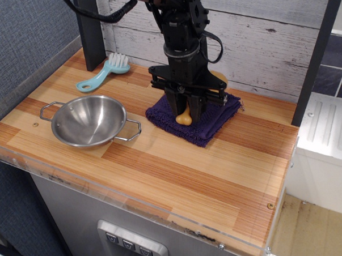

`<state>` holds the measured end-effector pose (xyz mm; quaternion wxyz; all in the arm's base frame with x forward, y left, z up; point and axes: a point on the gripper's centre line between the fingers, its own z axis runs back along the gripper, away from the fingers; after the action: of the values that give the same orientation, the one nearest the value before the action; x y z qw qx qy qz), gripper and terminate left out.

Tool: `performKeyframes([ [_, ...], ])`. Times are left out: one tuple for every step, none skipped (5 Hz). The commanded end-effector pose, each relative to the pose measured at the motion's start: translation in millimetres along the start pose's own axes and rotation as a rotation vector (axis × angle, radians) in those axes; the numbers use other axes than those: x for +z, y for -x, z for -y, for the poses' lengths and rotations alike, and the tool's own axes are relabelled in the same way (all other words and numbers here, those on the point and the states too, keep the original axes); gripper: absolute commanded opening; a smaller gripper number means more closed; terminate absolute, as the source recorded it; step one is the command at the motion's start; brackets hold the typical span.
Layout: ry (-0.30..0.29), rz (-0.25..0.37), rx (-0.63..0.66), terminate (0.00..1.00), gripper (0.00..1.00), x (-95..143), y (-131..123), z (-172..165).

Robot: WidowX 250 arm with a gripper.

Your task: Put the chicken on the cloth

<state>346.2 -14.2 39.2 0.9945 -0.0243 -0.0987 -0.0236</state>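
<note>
Chicken (pixel 184 117), a glossy golden-tan toy drumstick, is hanging knobbed end down over the dark purple cloth (pixel 207 122), its meaty end mostly hiding behind the black gripper (pixel 185 107) that is clamping it.

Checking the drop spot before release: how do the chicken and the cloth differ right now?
The chicken is glossy golden-tan; the cloth is dark purple and fuzzy. The chicken is narrower than the cloth. The chicken sits between the gripper fingers, bone end down over the cloth, which lies flat on the counter. Both are at the counter's back right.
</note>
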Motion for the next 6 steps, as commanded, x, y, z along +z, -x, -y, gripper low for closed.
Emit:
performKeyframes([
  [-0.015, 0.057, 0.010, 0.00, 0.00, 17, -11, -14],
  [0.007, 0.032, -0.020, 0.00, 1.00, 19, -10, -9],
  [0.020, 0.049, -0.041, 0.00, 1.00, 30, -11, -6],
  [0.007, 0.082, -0.108, 0.00, 1.00, 60, -12, -2],
  [-0.028, 0.108, -0.104, 0.00, 1.00, 83, -2, -1],
  [-0.021, 0.058, -0.072, 0.00, 1.00, 79, 11, -10],
])
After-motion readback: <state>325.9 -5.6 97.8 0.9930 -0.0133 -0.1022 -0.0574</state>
